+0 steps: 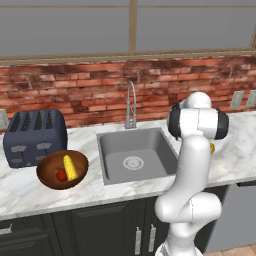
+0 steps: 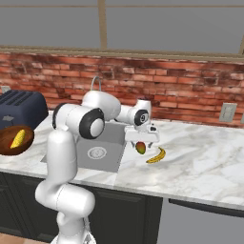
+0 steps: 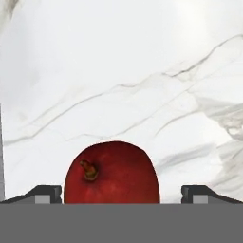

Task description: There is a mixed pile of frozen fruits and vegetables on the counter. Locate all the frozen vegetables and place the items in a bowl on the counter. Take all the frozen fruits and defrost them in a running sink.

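Red-orange fruit (image 2: pixel 140 147) lies on the marble counter (image 2: pixel 200 157) just right of the sink (image 2: pixel 102 151), between the wide-open jaws of the gripper (image 2: pixel 141 141), which grip nothing. Beside it on the counter lies the banana (image 2: pixel 157 156). Left of the sink, the brown bowl (image 1: pixel 49 172) holds the corn (image 1: pixel 70 167) and tomato (image 1: pixel 61 175), beside the toaster (image 1: pixel 34 136).
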Controlling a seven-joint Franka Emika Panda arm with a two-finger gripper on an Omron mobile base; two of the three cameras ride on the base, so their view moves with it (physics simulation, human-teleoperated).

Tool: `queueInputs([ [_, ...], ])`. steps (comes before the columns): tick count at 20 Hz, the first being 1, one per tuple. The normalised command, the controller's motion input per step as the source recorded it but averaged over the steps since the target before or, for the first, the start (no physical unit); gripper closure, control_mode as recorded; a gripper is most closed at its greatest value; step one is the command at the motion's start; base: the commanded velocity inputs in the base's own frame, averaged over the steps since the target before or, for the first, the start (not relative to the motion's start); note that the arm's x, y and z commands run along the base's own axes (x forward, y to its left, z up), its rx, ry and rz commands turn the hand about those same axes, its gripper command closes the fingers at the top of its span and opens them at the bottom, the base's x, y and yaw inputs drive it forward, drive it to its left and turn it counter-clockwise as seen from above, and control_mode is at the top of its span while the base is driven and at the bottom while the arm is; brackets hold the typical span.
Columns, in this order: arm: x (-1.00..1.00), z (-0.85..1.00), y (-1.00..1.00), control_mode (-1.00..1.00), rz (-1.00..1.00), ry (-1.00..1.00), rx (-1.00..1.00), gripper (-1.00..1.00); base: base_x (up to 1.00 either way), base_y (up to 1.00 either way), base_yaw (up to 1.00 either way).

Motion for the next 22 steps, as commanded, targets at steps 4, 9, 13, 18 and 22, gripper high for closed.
queueInputs([
  [4, 0.0, -0.16, 0.0, -1.0, 0.0, 0.04, 0.0, 1.0, 0.0, 0.0, 0.0],
  [9, 0.0, 0.09, 0.12, -1.0, 0.02, -0.04, -0.02, 1.0, 0.0, 0.0, 0.0],
  [13, 0.0, 0.36, 0.49, -1.0, 0.0, -0.03, -0.04, 1.0, 0.0, 0.0, 0.0],
  [18, -0.08, 0.22, 0.41, -1.0, 0.0, -0.05, 0.01, 1.0, 0.0, 0.0, 0.0],
  [22, -0.27, 0.02, 0.49, -1.0, 0.01, -0.01, 0.0, 1.0, 0.0, 0.0, 0.0],
])
